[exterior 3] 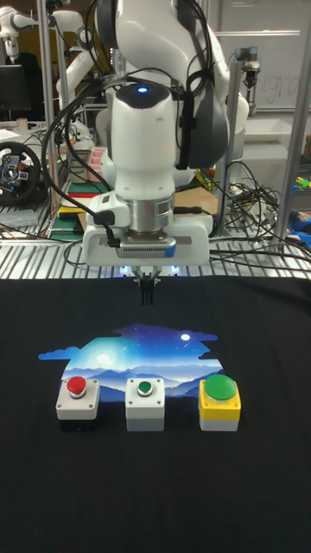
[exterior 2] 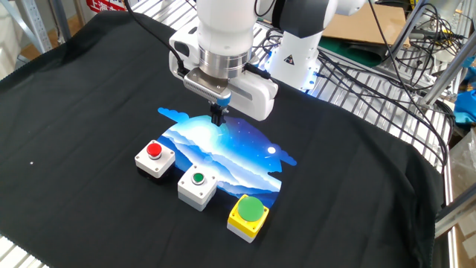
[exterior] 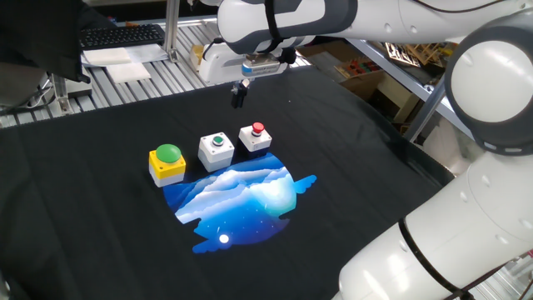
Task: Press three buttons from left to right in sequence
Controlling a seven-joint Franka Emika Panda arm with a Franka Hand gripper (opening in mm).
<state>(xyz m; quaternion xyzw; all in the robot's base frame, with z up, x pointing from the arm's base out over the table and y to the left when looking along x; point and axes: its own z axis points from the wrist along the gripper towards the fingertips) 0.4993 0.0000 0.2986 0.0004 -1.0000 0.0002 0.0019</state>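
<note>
You are looking at a black cloth (exterior: 100, 217) that is covering the table, with wide bare fabric lying open on most sides of the 3 boxes. A blue printed patch (exterior 2: 223, 145) is lying beside them. The gripper (exterior 3: 148, 299) is hanging above the cloth, well apart from the row; its fingertips are pressing together, clenched on nothing. The yellow box (exterior: 166, 162), white green-button box (exterior: 216, 150) and white red-button box (exterior: 255, 137) are sitting in 1 line, just beside each other.
</note>
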